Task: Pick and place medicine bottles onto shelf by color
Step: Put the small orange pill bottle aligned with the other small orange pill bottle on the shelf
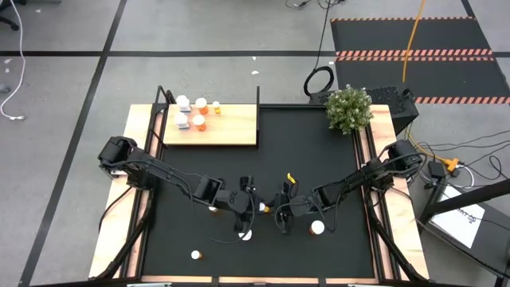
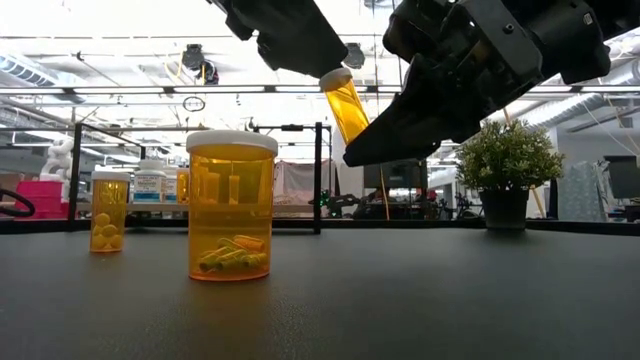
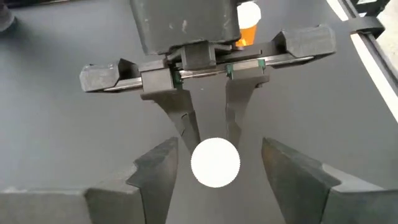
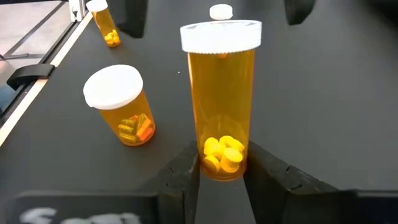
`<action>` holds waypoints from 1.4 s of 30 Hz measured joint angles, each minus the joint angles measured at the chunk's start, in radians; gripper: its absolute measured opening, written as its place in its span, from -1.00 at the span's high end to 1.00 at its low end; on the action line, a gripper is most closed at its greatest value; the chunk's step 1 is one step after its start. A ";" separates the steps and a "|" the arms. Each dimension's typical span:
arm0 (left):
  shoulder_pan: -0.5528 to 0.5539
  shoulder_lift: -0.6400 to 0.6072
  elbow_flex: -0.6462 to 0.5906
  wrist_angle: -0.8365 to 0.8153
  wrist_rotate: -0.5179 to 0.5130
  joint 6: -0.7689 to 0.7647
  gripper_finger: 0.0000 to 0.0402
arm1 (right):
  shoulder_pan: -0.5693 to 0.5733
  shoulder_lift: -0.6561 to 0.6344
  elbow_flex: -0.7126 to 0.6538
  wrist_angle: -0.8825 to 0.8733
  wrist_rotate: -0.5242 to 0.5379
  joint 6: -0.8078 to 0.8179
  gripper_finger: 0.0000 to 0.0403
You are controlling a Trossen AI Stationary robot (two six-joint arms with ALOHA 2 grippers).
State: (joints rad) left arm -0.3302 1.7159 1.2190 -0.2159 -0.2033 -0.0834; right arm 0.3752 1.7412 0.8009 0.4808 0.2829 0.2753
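An orange bottle with a white cap and yellow tablets inside is in the air over the mat's middle, shut in my right gripper. In the low view the orange bottle tilts, cap up and toward my left gripper. My left gripper is open, its fingers on either side of the white cap with a gap on both sides. The light-wood shelf lies at the mat's far left and carries several bottles on its left end. My right gripper pinches the orange bottle between its two fingers at the bottom end of the body, beside the tablets. The bottle is lifted clear of the mat and tilted, sticking out beyond the fingertips with its cap toward the left gripper.
Loose bottles stand on the black mat: a wide orange one, a small one, and others near the grippers. A potted plant stands at the far right corner. Wooden strips edge the mat.
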 joint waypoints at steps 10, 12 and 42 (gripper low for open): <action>0.034 0.000 0.031 -0.064 0.122 -0.001 -0.25 | -0.003 0.000 0.000 0.000 0.000 0.000 0.51; 0.042 0.000 0.066 -0.120 0.124 -0.001 -0.25 | -0.007 0.000 0.000 0.000 0.000 0.000 0.51; 0.097 0.059 0.177 -0.310 0.153 0.051 -0.25 | -0.027 0.000 -0.002 -0.015 0.002 0.030 0.50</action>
State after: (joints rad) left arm -0.2328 1.7748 1.3960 -0.5258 -0.0507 -0.0321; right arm 0.3481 1.7412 0.7994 0.4663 0.2844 0.3054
